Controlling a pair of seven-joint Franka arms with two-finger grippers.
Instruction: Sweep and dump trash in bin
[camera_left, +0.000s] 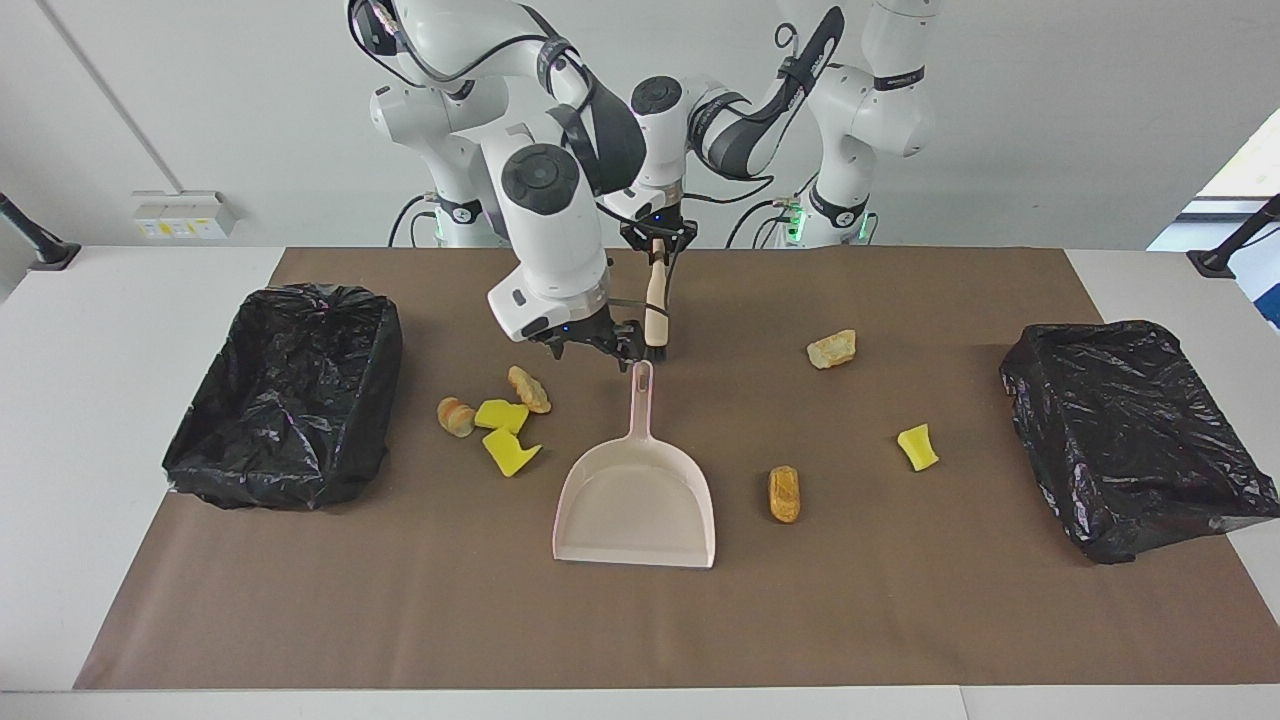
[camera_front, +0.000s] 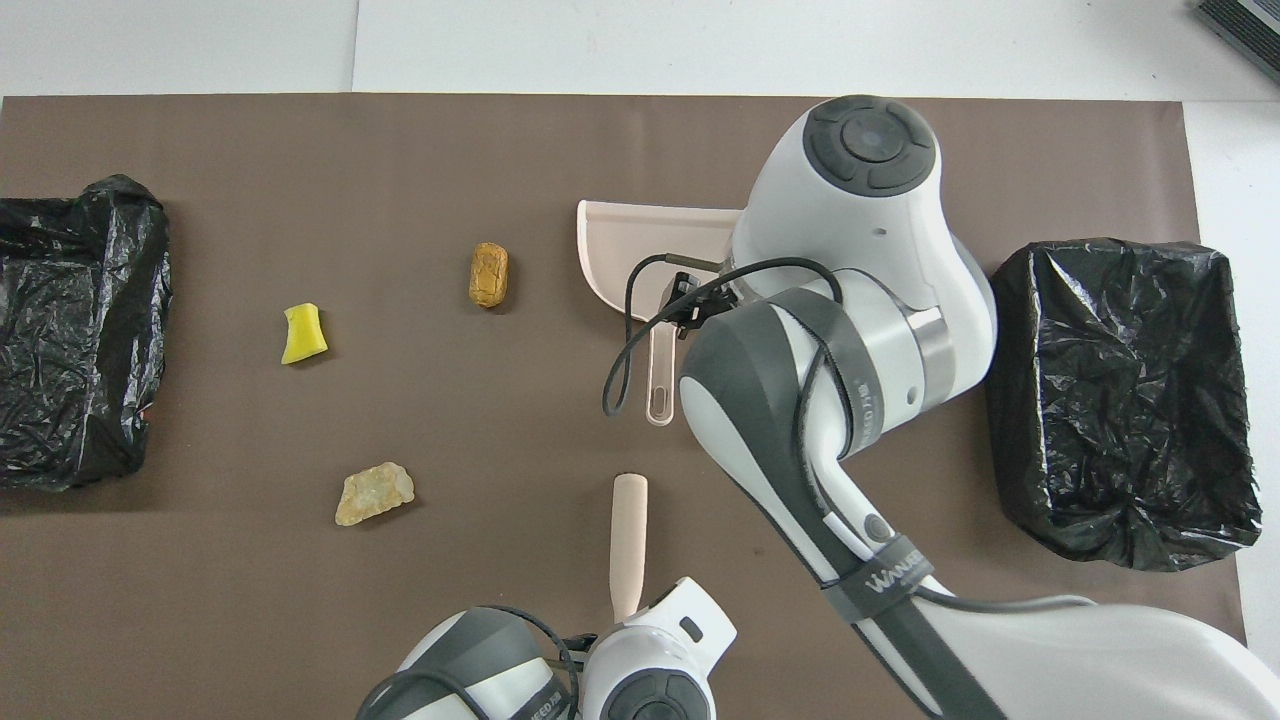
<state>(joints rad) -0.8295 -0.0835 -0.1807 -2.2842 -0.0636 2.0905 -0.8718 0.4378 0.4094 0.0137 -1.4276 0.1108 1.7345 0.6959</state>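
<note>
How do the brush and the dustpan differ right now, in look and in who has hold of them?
Grip: the brush is clamped at its handle's top by the shut left gripper; the dustpan is held by nothing, with the open right gripper just above its handle end.
Shape: the brush is a slim beige stick with a dark end; the dustpan is a broad pale pink scoop with a thin handle.
Shared: both line up end to end at the middle of the mat.

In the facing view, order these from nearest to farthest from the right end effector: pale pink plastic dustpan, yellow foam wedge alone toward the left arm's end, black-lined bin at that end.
From the right end effector:
1. Pale pink plastic dustpan, just under it.
2. Lone yellow foam wedge, toward the left arm's end.
3. Black-lined bin, at that table end.
</note>
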